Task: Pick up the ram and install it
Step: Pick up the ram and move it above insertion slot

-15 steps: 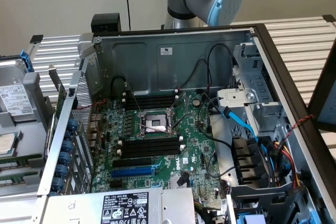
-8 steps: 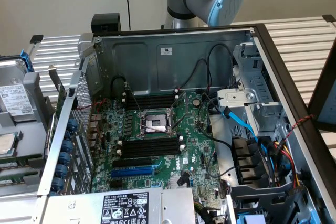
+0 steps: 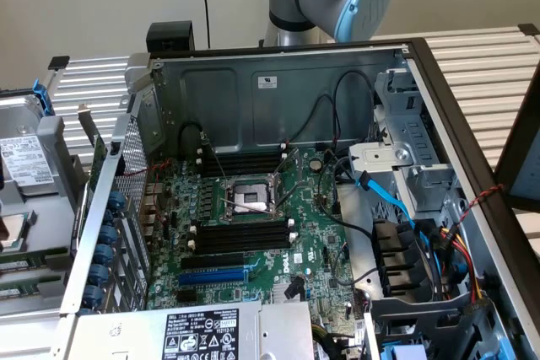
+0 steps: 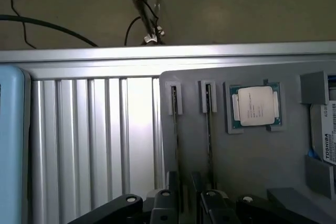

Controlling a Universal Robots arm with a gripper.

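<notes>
Wrist view: grey tray (image 4: 252,166) carries two upright holders. One ram stick (image 4: 175,129) stands on edge in one holder and a second ram stick (image 4: 208,129) in the other, side by side and apart. Also in the tray: one processor chip (image 4: 255,106) and one hard drive (image 4: 326,129). Gripper (image 4: 186,187) is released, nothing between its jaws, close to the sticks' ends; contact cannot be told.

Exterior view: motherboard (image 3: 312,208) has one empty processor socket (image 3: 249,200), two banks of black memory slots (image 3: 243,238) and one blue slot (image 3: 213,276).

TOSHIBA runs sideways down the white label of the drive (image 4: 325,129) just beside the processor (image 4: 255,104); other labels are unreadable.
</notes>
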